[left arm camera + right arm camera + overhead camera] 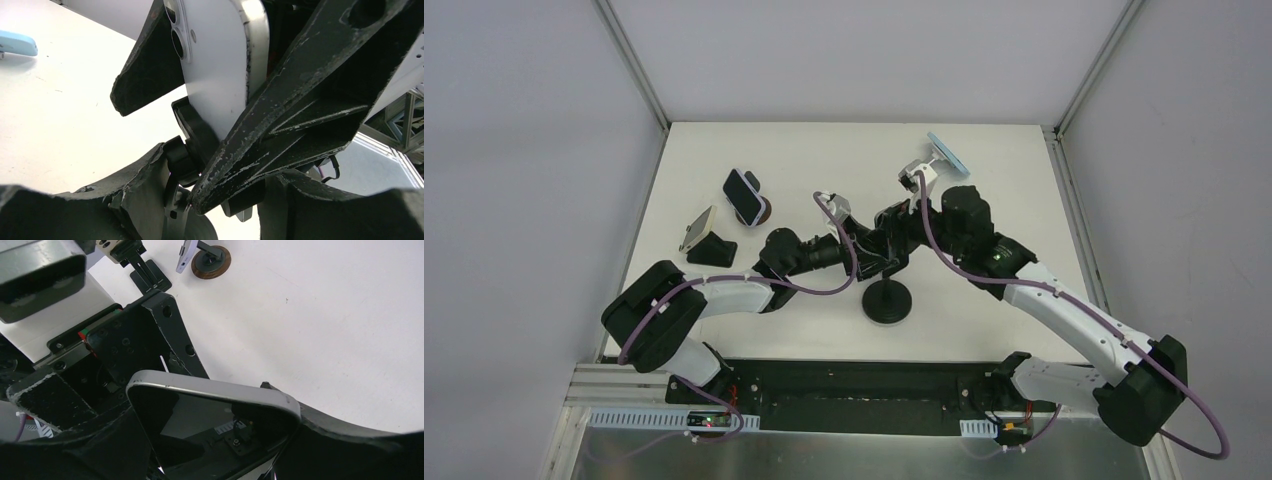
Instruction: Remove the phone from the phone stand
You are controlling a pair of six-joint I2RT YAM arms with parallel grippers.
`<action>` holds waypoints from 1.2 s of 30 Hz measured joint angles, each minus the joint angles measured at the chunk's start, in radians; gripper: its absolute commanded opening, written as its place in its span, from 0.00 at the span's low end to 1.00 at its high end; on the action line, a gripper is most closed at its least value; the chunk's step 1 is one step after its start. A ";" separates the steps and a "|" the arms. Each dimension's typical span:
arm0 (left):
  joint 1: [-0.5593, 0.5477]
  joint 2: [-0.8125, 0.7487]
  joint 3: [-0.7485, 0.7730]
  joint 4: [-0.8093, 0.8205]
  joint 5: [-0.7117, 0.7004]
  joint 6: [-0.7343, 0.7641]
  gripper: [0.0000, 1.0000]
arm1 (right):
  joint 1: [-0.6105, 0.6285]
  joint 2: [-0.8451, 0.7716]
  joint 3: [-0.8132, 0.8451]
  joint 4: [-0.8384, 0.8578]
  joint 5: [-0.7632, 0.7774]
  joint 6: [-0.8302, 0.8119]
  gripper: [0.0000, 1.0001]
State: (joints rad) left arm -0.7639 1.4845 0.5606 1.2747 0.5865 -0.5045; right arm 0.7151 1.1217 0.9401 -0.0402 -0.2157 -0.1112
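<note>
Surface: matte white table (804, 160), grey walls, aluminium frame posts.
Phone (215, 60): white back, rounded silver edge, dark glass. It sits between the right gripper (220, 440) fingers, against the cradle.
Phone stand (887, 303): black, round base, ball joint.
Right gripper: pinching the phone, arm reaching to centre.
Left gripper (215, 200): scuffed black fingers flank the stand neck; closed on the stand.
</note>
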 measured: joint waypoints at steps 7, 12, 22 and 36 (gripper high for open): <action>0.000 0.000 0.000 -0.007 -0.005 0.008 0.00 | -0.072 -0.002 -0.047 0.088 -0.150 -0.045 0.00; -0.001 -0.002 0.000 -0.011 -0.019 0.007 0.00 | -0.105 -0.005 -0.058 0.108 -0.220 -0.077 0.00; -0.003 -0.023 -0.004 -0.039 -0.010 0.007 0.00 | -0.143 -0.005 -0.066 0.113 -0.333 -0.119 0.00; 0.000 -0.056 -0.025 -0.061 0.073 0.006 0.00 | -0.195 -0.031 -0.065 0.011 -0.514 -0.179 0.00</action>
State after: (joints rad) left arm -0.7639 1.4281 0.5354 1.2137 0.6598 -0.4980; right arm 0.5198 1.0908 0.8749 -0.0288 -0.7296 -0.2901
